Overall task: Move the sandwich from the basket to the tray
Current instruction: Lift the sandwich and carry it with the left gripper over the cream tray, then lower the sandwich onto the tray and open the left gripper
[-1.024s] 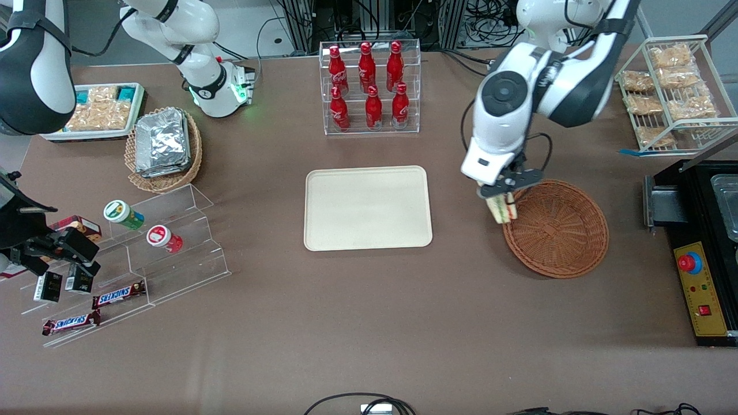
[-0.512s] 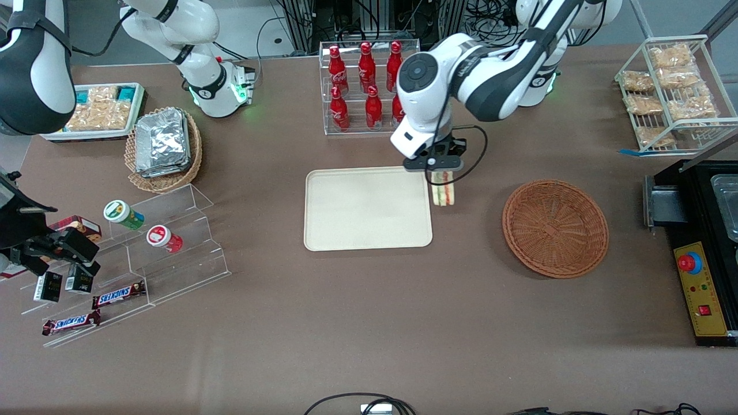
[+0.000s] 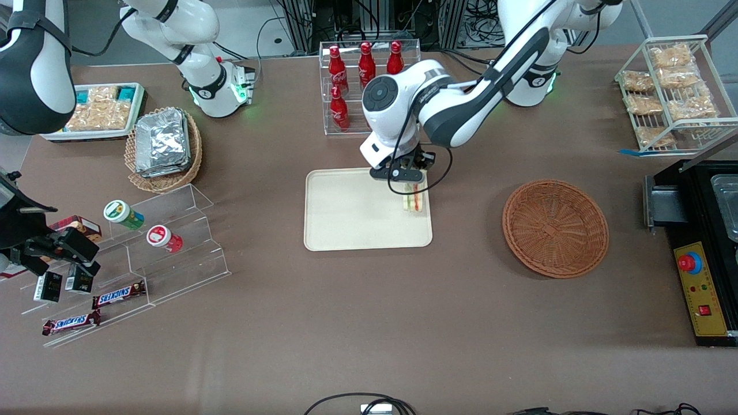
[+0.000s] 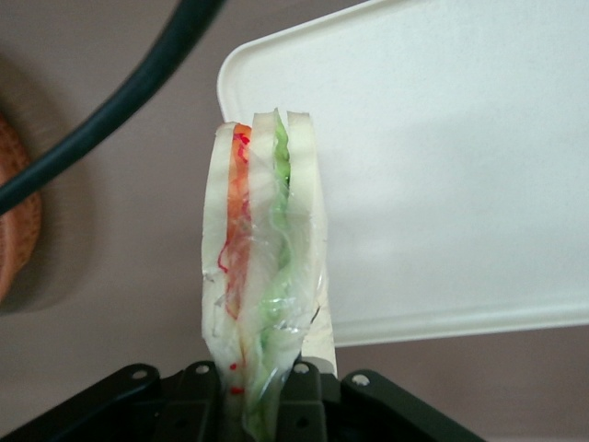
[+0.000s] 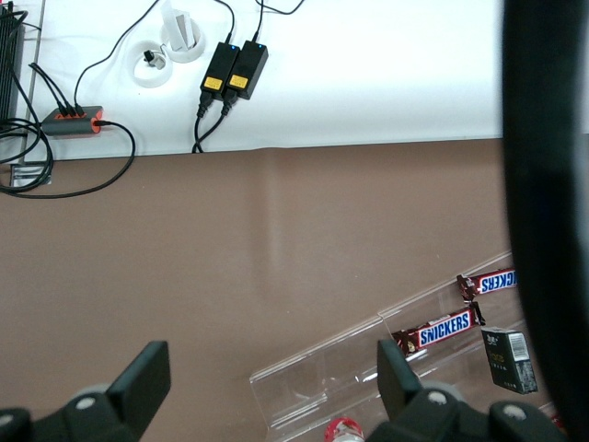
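- My left arm reaches out from its base across the table, elbow up in front of the rack of red bottles point(image 3: 339, 86), wrist bent straight down.
- My gripper point(image 3: 411, 183) points down over the cream tray point(image 3: 351, 213), at the tray edge nearest the basket.
- Its fingers point(image 4: 198, 405) are pinched on the sandwich point(image 3: 414, 199), gripping the wedge by one end so it hangs below them.
- In the wrist view, the sandwich point(image 4: 262, 285) stands on edge between my fingers, red-orange stripe and green stripe side by side, clear wrap crinkled around them.
- Its free end is over the tray's edge point(image 4: 433, 166), clear of the surface.
- The reddish-brown wicker basket point(image 3: 555, 227) sits well apart, toward my working end of the table, with nothing in it.
- A black cable point(image 4: 110, 110) crosses my wrist view above the brown tabletop point(image 3: 369, 323).
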